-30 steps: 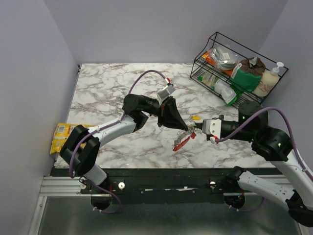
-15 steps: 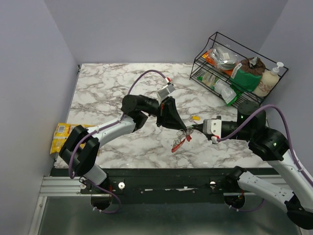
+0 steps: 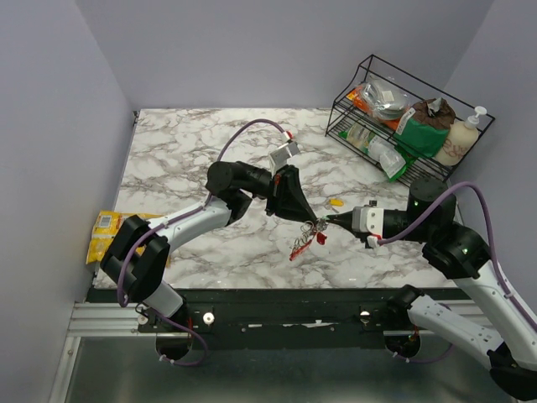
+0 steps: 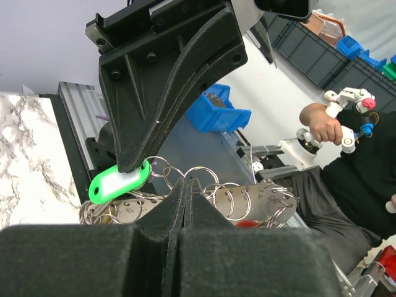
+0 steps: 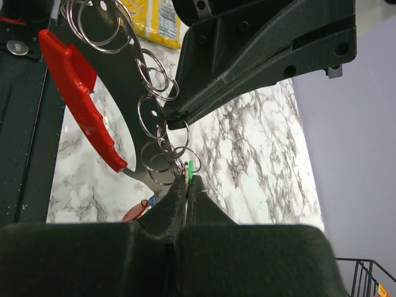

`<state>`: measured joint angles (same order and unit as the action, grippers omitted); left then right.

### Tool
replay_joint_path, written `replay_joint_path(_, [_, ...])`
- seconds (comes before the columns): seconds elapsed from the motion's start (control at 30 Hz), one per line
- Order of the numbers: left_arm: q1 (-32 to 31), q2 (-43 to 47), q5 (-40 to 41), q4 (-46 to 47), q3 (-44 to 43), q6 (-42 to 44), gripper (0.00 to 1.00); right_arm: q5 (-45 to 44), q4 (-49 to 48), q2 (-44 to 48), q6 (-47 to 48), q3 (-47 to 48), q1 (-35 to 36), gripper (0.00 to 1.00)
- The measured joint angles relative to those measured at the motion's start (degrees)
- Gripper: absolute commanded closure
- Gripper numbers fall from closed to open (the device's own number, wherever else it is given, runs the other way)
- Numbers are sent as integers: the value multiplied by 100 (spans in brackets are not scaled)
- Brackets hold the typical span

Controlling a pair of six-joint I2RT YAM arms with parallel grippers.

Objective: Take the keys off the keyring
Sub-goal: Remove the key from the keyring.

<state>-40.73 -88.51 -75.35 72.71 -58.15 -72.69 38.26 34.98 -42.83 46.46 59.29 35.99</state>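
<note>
The red-and-grey curved metal keyring point(image 3: 304, 243) hangs over the front middle of the white marble surface point(image 3: 185, 159), below where the left gripper point(image 3: 312, 222) and the right gripper point(image 3: 328, 222) meet. The right gripper's tip is at a green-tagged key point(image 4: 119, 184) on the keyring. A small yellow-tagged key point(image 3: 336, 202) lies on the surface just behind. A black wire rack point(image 3: 370, 60) stands at the far right corner. A yellow snack packet point(image 3: 105, 233) lies at the front left edge.

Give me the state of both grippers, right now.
Left gripper: closed, pinching the keyring among its wire rings.
Right gripper: closed on the green-tagged key.
</note>
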Motion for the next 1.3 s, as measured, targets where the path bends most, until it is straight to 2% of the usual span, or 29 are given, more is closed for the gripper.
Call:
replay_joint_path(0.4, [66,31,-15,-46,2,-297,100,107,-627,2,9,-365,-11,99])
replay_joint_path(0.7, [103,31,-17,-179,4,-496,100,127,-992,42,474,-721,50,99])
replay_joint_path(0.97, [103,31,-57,-192,7,-566,100,-63,-951,-85,831,-667,293,99])
replay_joint_path(1.3, [131,31,-157,-164,9,-627,100,-417,-402,-629,1067,-127,673,99])
